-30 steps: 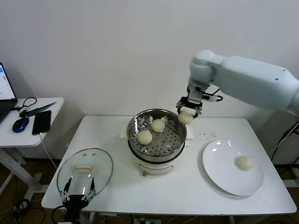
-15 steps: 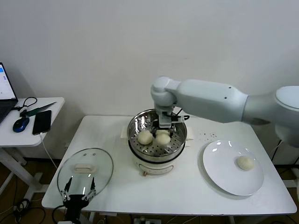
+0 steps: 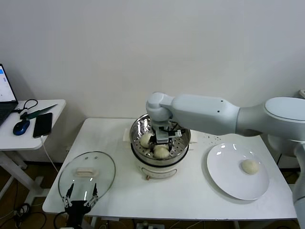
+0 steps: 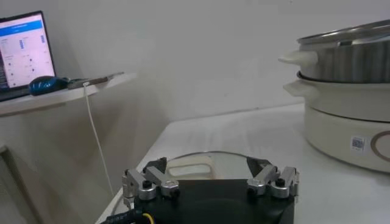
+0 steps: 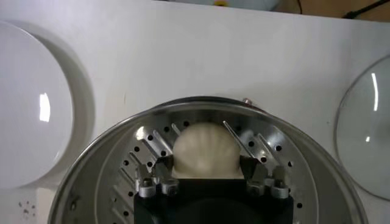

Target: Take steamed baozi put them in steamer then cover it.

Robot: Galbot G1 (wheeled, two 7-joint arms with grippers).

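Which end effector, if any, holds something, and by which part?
Right end effector straddles a baozi in the steamer; grip cannot be told. Left end effector holds nothing.

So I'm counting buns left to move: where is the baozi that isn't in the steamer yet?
In the head view, the last baozi lies alone on the white plate, at the table's right end, right of the steamer.

White table [image 3: 190, 191]: steamer [image 3: 161, 164], cover [image 3: 87, 171], plate [image 3: 228, 179].
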